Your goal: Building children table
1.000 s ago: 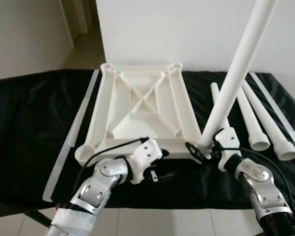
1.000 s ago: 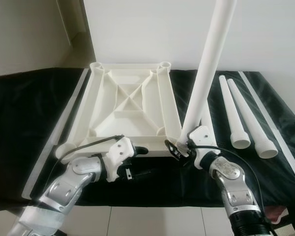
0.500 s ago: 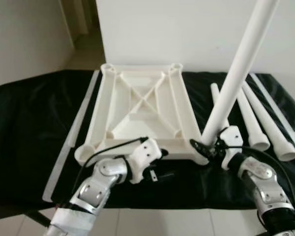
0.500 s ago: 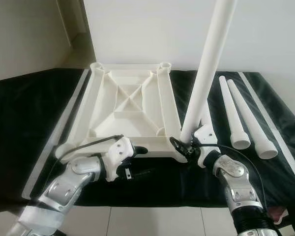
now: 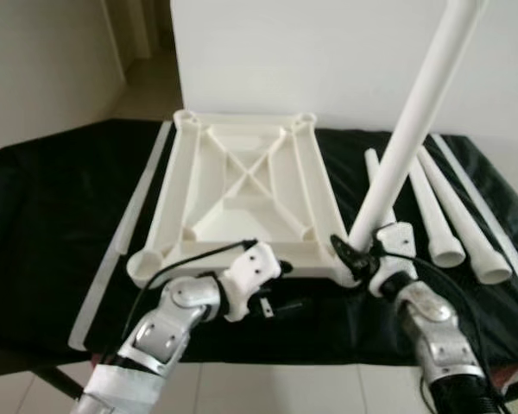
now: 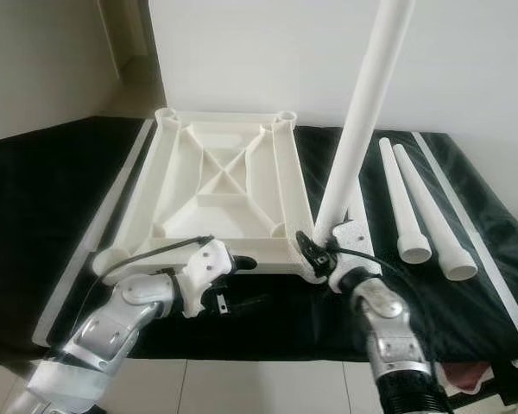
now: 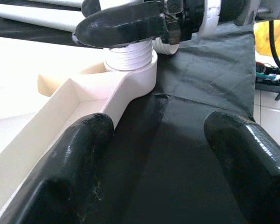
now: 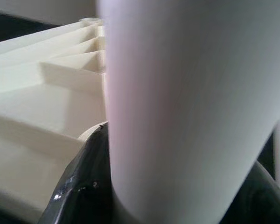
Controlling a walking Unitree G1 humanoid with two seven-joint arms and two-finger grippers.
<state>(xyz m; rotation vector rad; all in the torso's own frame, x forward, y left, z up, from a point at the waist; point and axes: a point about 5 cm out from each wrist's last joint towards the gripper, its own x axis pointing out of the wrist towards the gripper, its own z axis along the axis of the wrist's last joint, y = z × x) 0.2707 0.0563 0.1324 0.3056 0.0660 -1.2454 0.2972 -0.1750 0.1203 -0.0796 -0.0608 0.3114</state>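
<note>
A: Item 1?
B: White table frame [image 5: 242, 185], upside down on black cloth [image 5: 52, 198], ribs and 4 corner sockets facing up.

A: Item 2?
B: White table leg [image 5: 406, 142], standing tilted, threaded foot seated in near right corner socket [image 7: 130, 70] of frame.

A: Held how?
B: Right gripper [image 5: 356, 259], clamped around leg just above socket; black fingers [image 7: 121, 25] wrapped on the base, seen from left wrist view.

A: Item 3?
B: Left gripper [image 7: 154, 154], spread wide and holding nothing, low over cloth just in front of frame's near edge, aimed at that same corner.

A: Remaining stock?
B: 3 spare legs [image 5: 453, 220], lying side by side on cloth, right of frame, nearest one's end right beside right gripper. 2 long white strips [image 5: 125, 233], 1 along frame's left side, 1 at far right of cloth.

A: Step in hand?
B: By judgement, fitting leg 1 of 4: start of thread in socket, leg leaning, likely not yet fully home. 3 sockets unfilled.

A: Next move calls for?
B: Probably squaring leg upright, then turning it down thread with right gripper; left gripper well placed for bracing frame corner against twisting. Cross-threading likely if turned while tilted.
</note>
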